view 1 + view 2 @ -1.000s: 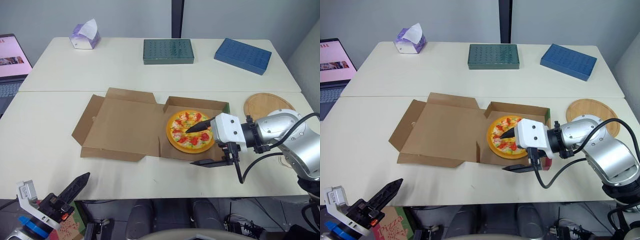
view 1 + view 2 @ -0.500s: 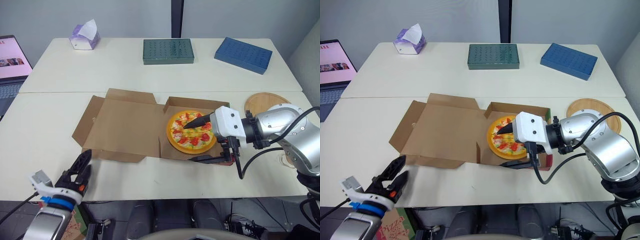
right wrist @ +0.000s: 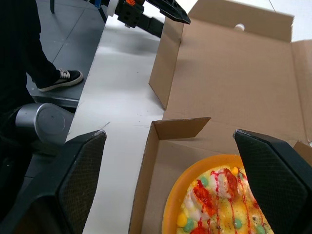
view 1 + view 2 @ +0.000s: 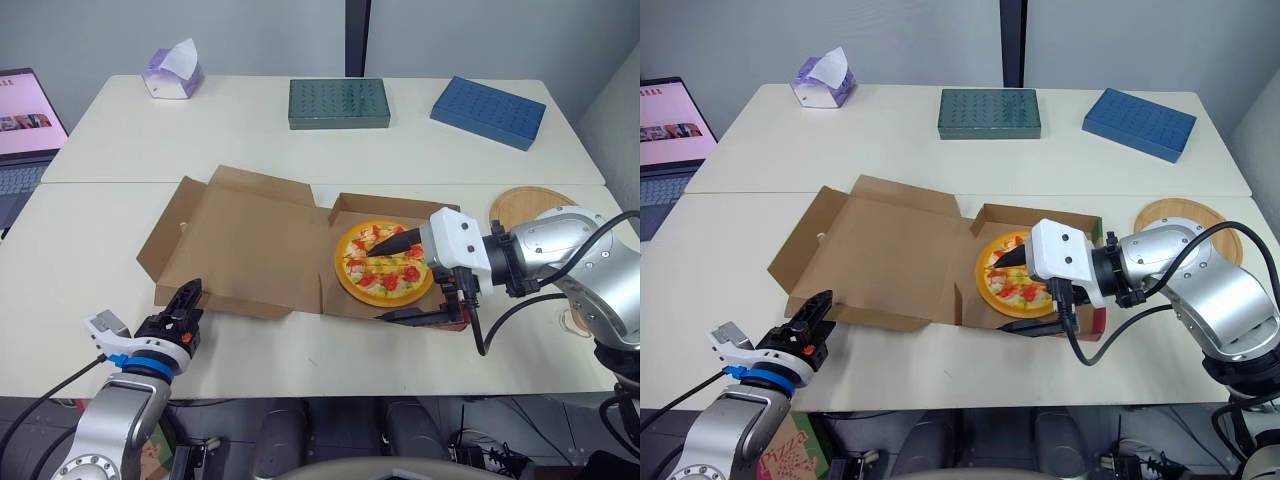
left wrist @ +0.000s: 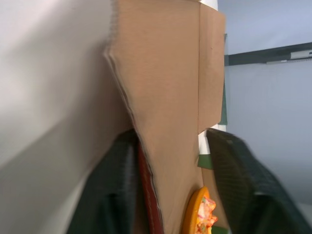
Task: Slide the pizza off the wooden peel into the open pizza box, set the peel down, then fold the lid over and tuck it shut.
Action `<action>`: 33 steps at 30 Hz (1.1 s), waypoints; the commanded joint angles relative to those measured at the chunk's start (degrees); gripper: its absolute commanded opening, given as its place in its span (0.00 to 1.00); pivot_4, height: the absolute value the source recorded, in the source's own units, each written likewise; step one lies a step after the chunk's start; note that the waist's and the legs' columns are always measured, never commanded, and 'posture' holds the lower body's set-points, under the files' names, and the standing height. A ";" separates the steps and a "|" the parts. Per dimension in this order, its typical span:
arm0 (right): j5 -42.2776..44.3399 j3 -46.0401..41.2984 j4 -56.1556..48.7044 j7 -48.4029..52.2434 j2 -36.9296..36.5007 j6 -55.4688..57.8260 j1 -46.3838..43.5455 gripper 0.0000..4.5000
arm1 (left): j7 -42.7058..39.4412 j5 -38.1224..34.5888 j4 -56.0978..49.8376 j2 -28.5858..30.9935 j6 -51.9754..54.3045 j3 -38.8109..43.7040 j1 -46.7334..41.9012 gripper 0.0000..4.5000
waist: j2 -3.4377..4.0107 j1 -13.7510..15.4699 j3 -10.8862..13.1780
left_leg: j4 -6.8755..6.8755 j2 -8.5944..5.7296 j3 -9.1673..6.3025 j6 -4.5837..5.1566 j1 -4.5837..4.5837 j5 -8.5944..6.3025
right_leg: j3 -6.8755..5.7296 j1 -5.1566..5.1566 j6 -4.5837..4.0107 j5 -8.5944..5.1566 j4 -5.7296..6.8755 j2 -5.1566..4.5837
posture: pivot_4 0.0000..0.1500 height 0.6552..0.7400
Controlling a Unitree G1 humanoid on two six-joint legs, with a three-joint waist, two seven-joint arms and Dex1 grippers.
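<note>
Pale tabletop (image 4: 90, 230), pizza (image 4: 385, 265) in open box (image 4: 250, 250); left tool (image 4: 188, 296) closing on the lid, right tool (image 4: 378, 287) released.

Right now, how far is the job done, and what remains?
Done: the pizza lies in the box base, and the peel rests on the table to the right. In hand: the closing left gripper straddles the near corner of the lid; the right gripper hangs open over the front of the box base. Left: fold the lid over and tuck it shut.
</note>
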 commanded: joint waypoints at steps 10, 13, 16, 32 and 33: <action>0.89 -2.91 -1.05 -5.35 1.32 0.32 -1.08 1.00 | 0.08 1.16 -5.94 7.90 -1.63 -0.70 -2.78 0.01 | -0.01 0.67 0.00 | 0.00 0.00 0.00 0.00 0.00 0.00 | -0.01 0.00 0.00 0.00 -0.01 0.00 | 1.00 1.00; -0.28 -3.47 0.74 -8.81 3.08 0.61 -1.67 1.00 | -4.08 2.45 -4.54 13.41 0.17 0.67 -4.97 0.01 | -0.03 0.80 0.02 | 0.00 0.01 -0.05 -0.01 0.00 0.01 | -0.06 -0.02 -0.01 0.00 0.01 0.04 | 1.00 1.00; -5.74 -2.25 5.62 -12.36 3.54 -1.23 -2.99 1.00 | -11.16 4.17 -1.99 19.74 3.48 1.77 -7.22 0.01 | -0.03 0.78 0.02 | -0.01 0.01 -0.01 -0.02 0.00 0.01 | -0.03 -0.03 -0.02 0.00 0.00 0.04 | 1.00 1.00; -40.64 13.01 66.06 -16.18 8.00 -36.84 -21.82 0.01 | -47.68 23.53 17.40 32.15 11.78 4.28 -12.89 0.00 | -0.02 -0.54 0.08 | -0.21 0.01 0.04 -0.01 -0.06 0.01 | -0.04 -0.19 -0.07 -0.02 -0.04 0.04 | 1.00 1.00; -41.31 13.25 68.12 -15.29 8.26 -38.67 -22.40 0.01 | -48.92 24.43 18.09 32.34 12.09 4.26 -13.34 0.00 | -0.02 -0.59 0.09 | -0.22 0.01 0.03 -0.01 -0.07 0.01 | -0.04 -0.20 -0.06 -0.02 -0.04 0.04 | 1.00 1.00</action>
